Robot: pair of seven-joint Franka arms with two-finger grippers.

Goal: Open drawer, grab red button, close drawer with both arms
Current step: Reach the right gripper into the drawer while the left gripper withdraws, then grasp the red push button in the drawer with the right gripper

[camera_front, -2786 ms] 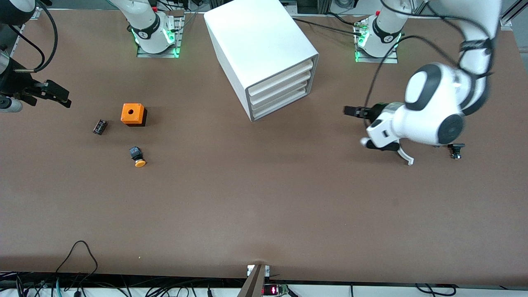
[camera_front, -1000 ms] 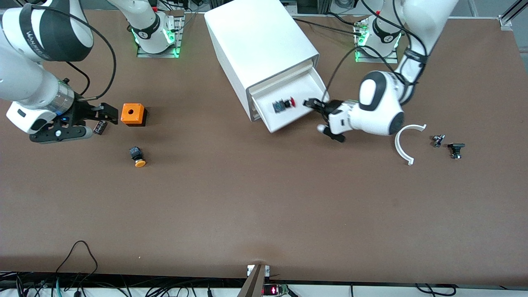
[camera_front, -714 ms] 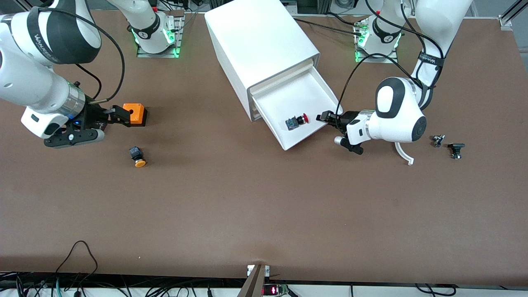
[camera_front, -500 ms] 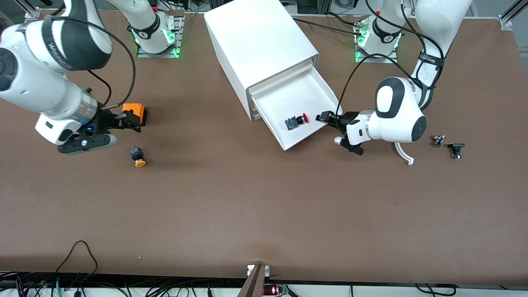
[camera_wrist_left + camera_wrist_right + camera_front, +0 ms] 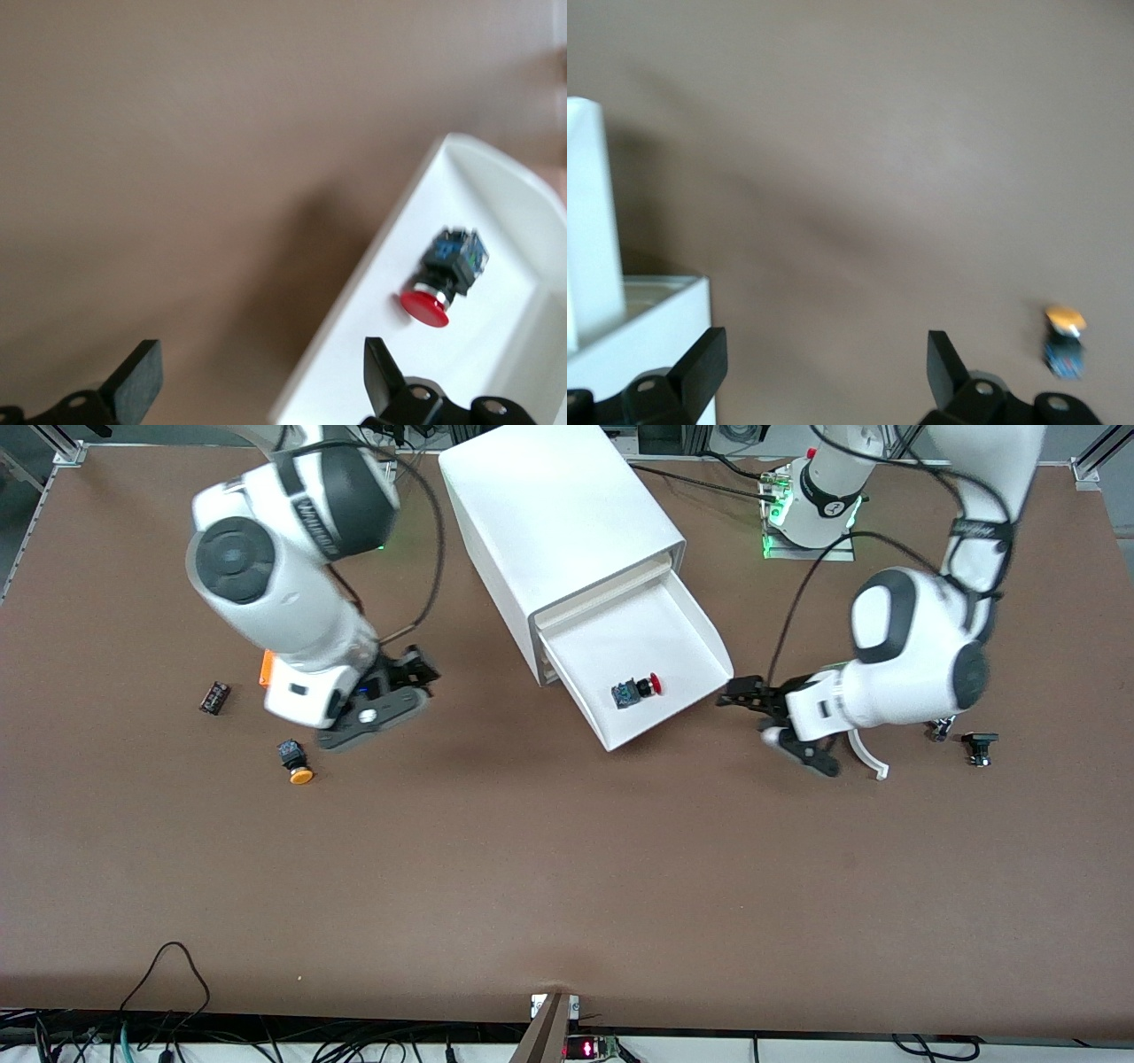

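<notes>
The drawer point(image 5: 678, 646) stands pulled out of the white cabinet point(image 5: 549, 514). The button point(image 5: 638, 689), with its red cap on a black body, lies inside near the drawer's front lip. My left gripper point(image 5: 735, 693) is open and empty, just off the drawer's corner at the left arm's end. In the left wrist view the button point(image 5: 443, 283) lies in the drawer point(image 5: 496, 221), apart from my left gripper point(image 5: 259, 381). My right gripper point(image 5: 415, 680) is open and empty over the table beside the cabinet, toward the right arm's end; the right wrist view shows it point(image 5: 824, 367) over bare table.
An orange-yellow capped button point(image 5: 297, 762) lies under the right arm; it also shows in the right wrist view point(image 5: 1063, 332). The orange box point(image 5: 265, 669) is mostly hidden by that arm. A small black part point(image 5: 214, 696), a white curved piece point(image 5: 873, 760) and small parts point(image 5: 979, 746) lie on the table.
The left gripper pulled the drawer open, let go and drew back a little. The right arm swung from the table's end past the orange box toward the cabinet.
</notes>
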